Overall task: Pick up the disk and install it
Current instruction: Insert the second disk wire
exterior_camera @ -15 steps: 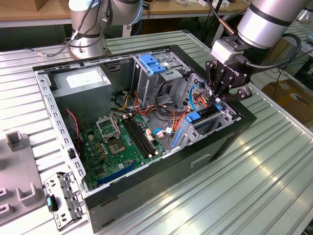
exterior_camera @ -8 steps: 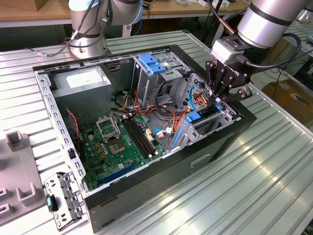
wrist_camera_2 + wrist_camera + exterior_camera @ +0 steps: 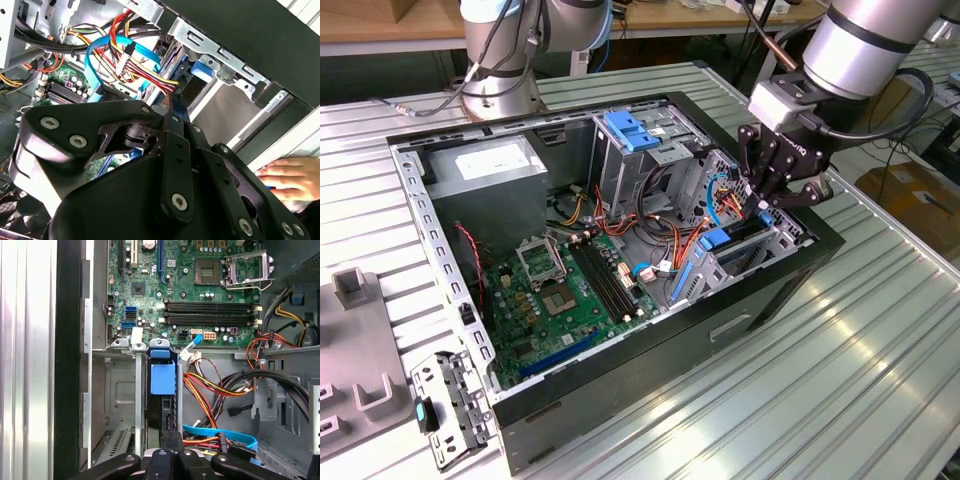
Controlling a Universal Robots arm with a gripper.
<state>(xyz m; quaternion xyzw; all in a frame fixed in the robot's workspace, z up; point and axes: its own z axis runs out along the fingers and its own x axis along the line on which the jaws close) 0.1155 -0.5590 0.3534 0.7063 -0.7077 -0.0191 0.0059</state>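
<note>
Arm angled down, wrist upright; end effector (image 3: 767, 203) fingers drawn together, pointing downward.

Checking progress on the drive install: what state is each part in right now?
Disk: standing on edge in the case's drive bay, under the gripper.
Gripper: over the bay, fingers together.
Computer case: side panel off, inside exposed.
Processor socket: empty.

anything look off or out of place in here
A person's hand rests beside the open case in the second wrist view, close to the claw, which hangs at the drive bay. A loose tangle of cables crowds that bay beside the disk's blue bracket.
</note>
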